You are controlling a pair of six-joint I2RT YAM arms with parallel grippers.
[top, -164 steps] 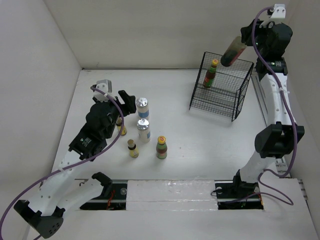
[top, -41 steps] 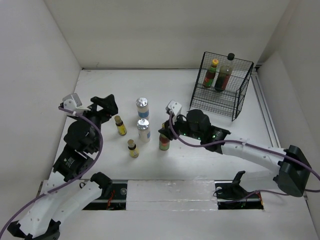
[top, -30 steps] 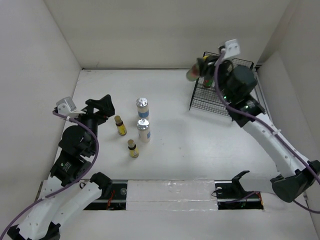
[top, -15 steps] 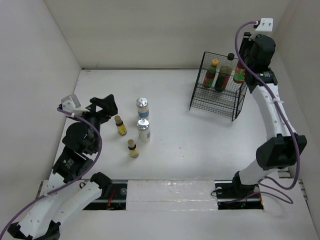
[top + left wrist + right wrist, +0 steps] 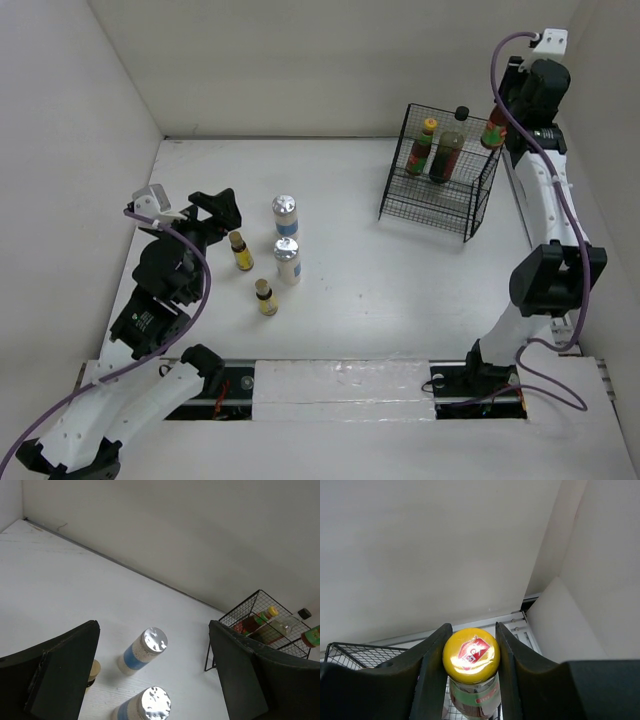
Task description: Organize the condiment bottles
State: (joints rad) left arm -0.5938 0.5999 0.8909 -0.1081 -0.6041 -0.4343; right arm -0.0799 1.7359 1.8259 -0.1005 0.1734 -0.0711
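My right gripper [image 5: 514, 81] is shut on a brown bottle with a red-green label [image 5: 493, 135], held upright at the top right corner of the black wire basket [image 5: 470, 215]. In the right wrist view my fingers clamp its yellow cap [image 5: 471, 655]. Another brown bottle [image 5: 421, 148] and the tall dark bottle [image 5: 447, 152] stand in the basket. Two white-blue bottles [image 5: 285, 214] [image 5: 288, 260] and two tiny yellow bottles [image 5: 239, 250] [image 5: 265, 297] stand on the table. My left gripper [image 5: 215, 208] is open and empty just left of them, and in its wrist view [image 5: 154, 630] it looks down on the white-blue bottles [image 5: 145, 649].
The basket stands at the far right of the white table, near the right wall [image 5: 600, 150], and also shows in the left wrist view [image 5: 235, 622]. White walls close in the left and back sides. The arm bases sit at the near edge [image 5: 340, 385].
My right arm took the second brown bottle from the table middle up to the basket. In the last half second it shifted slightly right. The left gripper moved a little up and to the side.
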